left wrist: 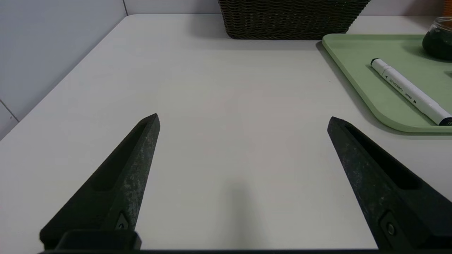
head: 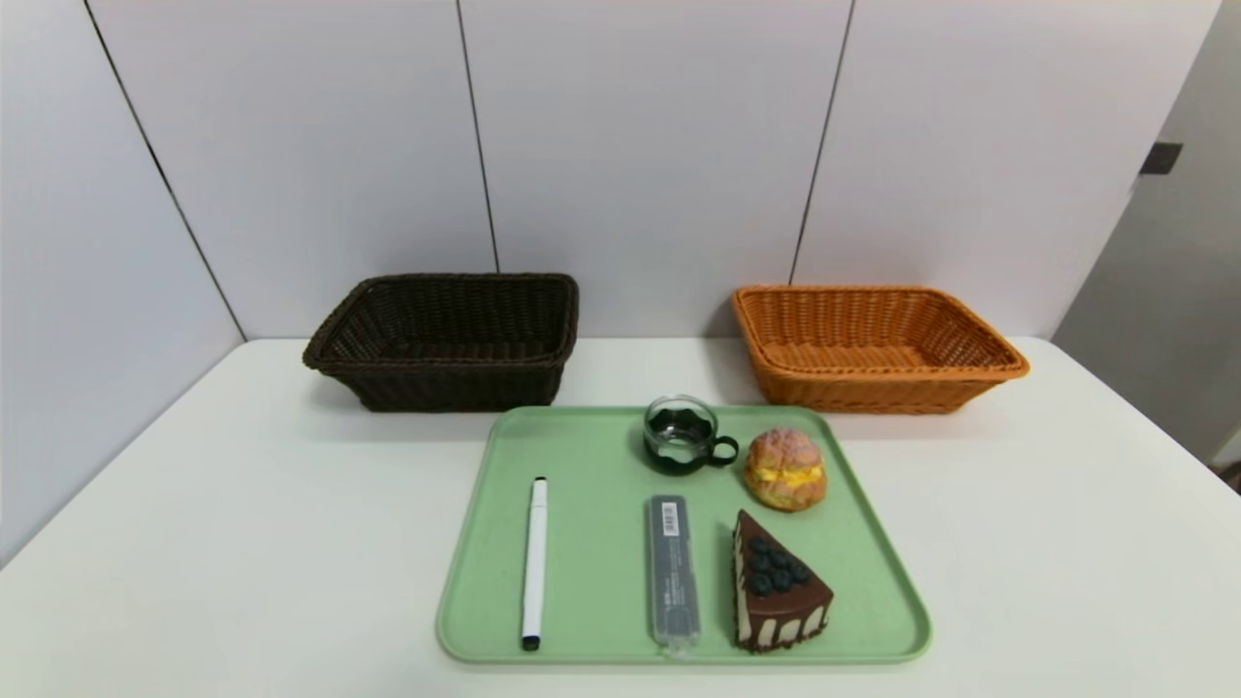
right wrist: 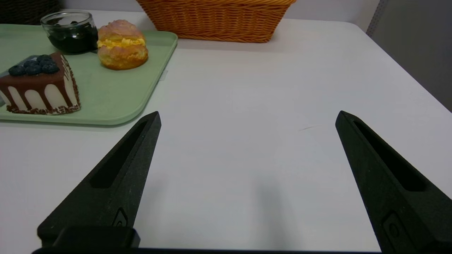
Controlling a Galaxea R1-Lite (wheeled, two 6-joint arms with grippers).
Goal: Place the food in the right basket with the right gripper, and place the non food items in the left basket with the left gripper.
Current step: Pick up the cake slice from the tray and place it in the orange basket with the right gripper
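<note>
While parked over bare white table [head: 242,543] left of green tray [head: 582,446], left gripper [left wrist: 243,121] spread wide, holding nothing; right gripper [right wrist: 247,118] likewise agape, right of tray. On tray: marker pen [head: 534,560] leftmost, grey case [head: 673,570] middle, cake wedge [head: 776,586] beside it, glass cup [head: 684,434] and cream puff [head: 785,469] behind. Dark brown basket [head: 446,339] and orange basket [head: 873,347] beyond, against wall.

Left gripper [left wrist: 243,120], right gripper [right wrist: 247,118]: fingers apparently wide apart.
</note>
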